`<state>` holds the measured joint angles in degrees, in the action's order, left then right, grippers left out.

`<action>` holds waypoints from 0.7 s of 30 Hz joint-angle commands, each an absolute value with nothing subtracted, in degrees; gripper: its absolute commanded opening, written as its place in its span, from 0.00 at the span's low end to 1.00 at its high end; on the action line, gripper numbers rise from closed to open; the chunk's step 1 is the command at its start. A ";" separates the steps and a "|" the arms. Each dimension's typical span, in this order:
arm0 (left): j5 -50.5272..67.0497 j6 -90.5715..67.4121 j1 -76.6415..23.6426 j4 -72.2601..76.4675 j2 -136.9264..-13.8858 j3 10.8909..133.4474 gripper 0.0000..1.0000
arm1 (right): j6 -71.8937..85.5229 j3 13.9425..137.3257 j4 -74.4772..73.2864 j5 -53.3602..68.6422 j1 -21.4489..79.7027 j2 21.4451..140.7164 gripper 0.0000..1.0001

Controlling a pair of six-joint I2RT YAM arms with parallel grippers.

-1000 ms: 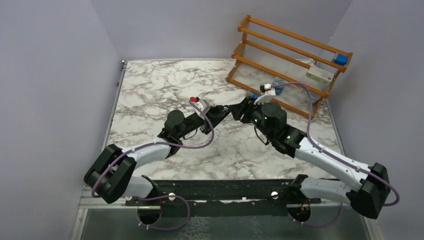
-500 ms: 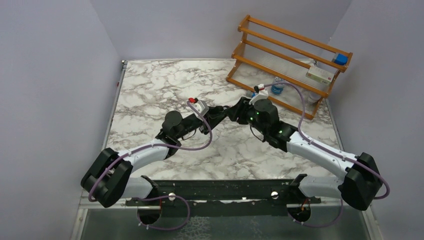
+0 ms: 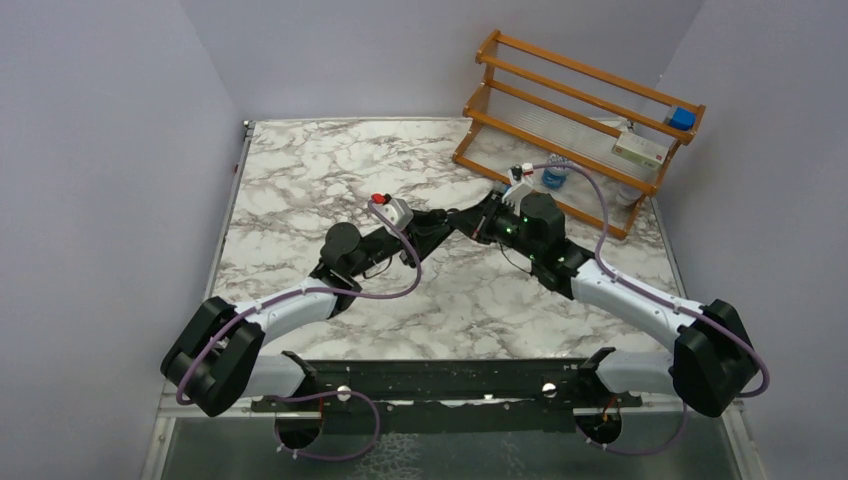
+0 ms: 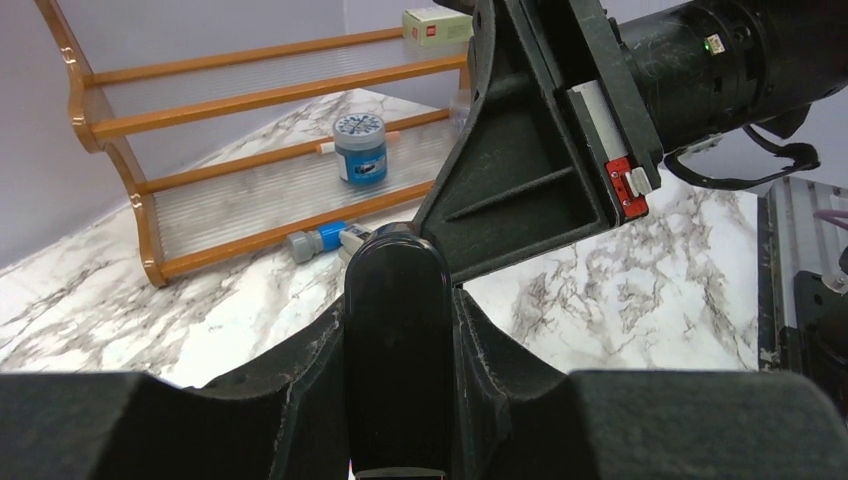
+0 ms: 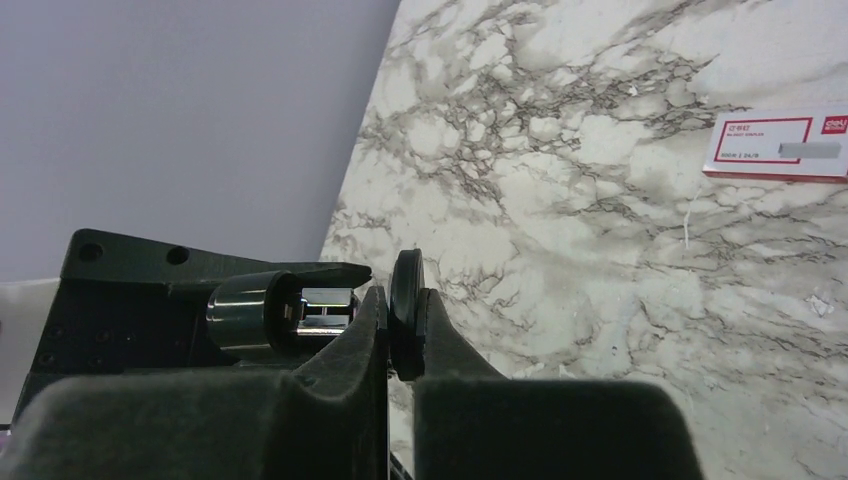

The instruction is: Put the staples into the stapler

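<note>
- Marble-patterned table [image 3: 300, 180]; both arms reach in toward its middle, and their grippers meet tip to tip there.
- Left gripper [image 4: 400, 300]: jaws closed on the stapler [image 4: 397, 370]. The slim black body runs lengthwise between the two fingers, with a finger pressed against each side.
- Stapler is held off the table surface, about mid-table. Its rounded far end points at the right arm and touches the black body of that arm's gripper.
- Right gripper [image 5: 403, 305]: jaws nearly together, pinching a thin black rounded edge. From its place in the other views, this looks to be the far end of the stapler.
- Right wrist view: a short silver metal cylinder shows just left of the pinched edge, inside black housing. Cannot tell what part it is.
- Box of staples [image 5: 775, 147]: small and flat, white label with a red border. It lies face up on the marble, well apart from both grippers. Cannot find it in the top view.
- No loose staple strips can be made out.
- Wooden rack [image 3: 580, 75] stands at the far right corner of the table.
- On the rack: a blue-lidded jar [image 4: 360, 148] upright on a lower shelf, a pale carton [image 4: 437, 24] higher up, and a small blue block [image 3: 682, 118] at the top right end.
- A small bottle [image 4: 315, 243] lies on its side at the foot of the rack.
</note>
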<state>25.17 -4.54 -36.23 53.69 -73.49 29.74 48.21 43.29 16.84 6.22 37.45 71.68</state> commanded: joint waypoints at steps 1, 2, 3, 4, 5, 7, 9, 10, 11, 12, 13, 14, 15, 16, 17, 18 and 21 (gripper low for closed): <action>27.41 -7.34 -36.43 66.33 -70.98 32.04 0.00 | 49.38 42.23 19.31 7.16 35.94 72.62 0.01; 26.61 -8.00 -36.39 67.66 -70.82 32.22 0.00 | 49.51 42.01 19.29 6.60 35.61 72.48 0.01; 25.63 -8.60 -36.39 69.41 -70.57 32.42 0.00 | 49.70 41.68 18.94 6.00 35.26 72.29 0.01; 24.59 -9.08 -36.43 70.83 -70.19 32.84 0.00 | 50.17 41.28 18.64 5.66 34.73 72.06 0.01; 23.54 -9.29 -36.39 71.77 -69.68 33.59 0.00 | 51.03 40.58 18.46 5.63 34.19 71.88 0.01; 21.86 -8.92 -36.39 72.75 -68.69 35.55 0.00 | 53.72 38.37 18.94 6.53 32.52 71.65 0.01; 20.73 -8.36 -36.39 73.82 -68.00 37.43 0.00 | 56.84 36.36 19.95 8.49 30.79 71.51 0.01; 20.40 -8.24 -36.39 74.32 -67.83 38.42 0.00 | 58.74 35.39 20.60 9.81 29.97 71.42 0.01; 20.18 -8.20 -36.39 74.76 -67.71 39.18 0.00 | 60.98 34.44 21.79 11.20 29.09 71.00 0.01; 20.08 -8.21 -36.39 75.08 -67.56 39.77 0.00 | 62.14 33.97 22.73 11.93 28.62 70.42 0.01; 19.86 -8.20 -36.39 75.32 -67.34 40.14 0.00 | 62.41 34.36 21.58 11.65 28.51 70.04 0.01; 19.54 -8.20 -36.39 75.58 -67.06 40.36 0.00 | 62.56 34.86 20.30 11.45 28.45 69.89 0.01; 19.25 -8.13 -36.39 75.66 -66.80 40.49 0.00 | 62.74 34.93 20.05 11.68 28.10 69.80 0.01; 18.80 -7.95 -36.39 75.82 -66.52 40.45 0.00 | 63.31 34.58 20.41 12.00 27.72 69.67 0.01; 18.26 -7.95 -36.39 76.27 -66.27 40.32 0.00 | 64.16 34.08 20.92 12.23 27.50 69.66 0.01; 17.61 -7.99 -36.39 76.85 -66.01 40.24 0.00 | 64.89 33.62 21.32 12.60 27.29 69.80 0.01; 15.35 -8.43 -36.39 79.68 -65.41 40.08 0.00 | 67.55 31.58 23.47 13.99 26.45 70.92 0.01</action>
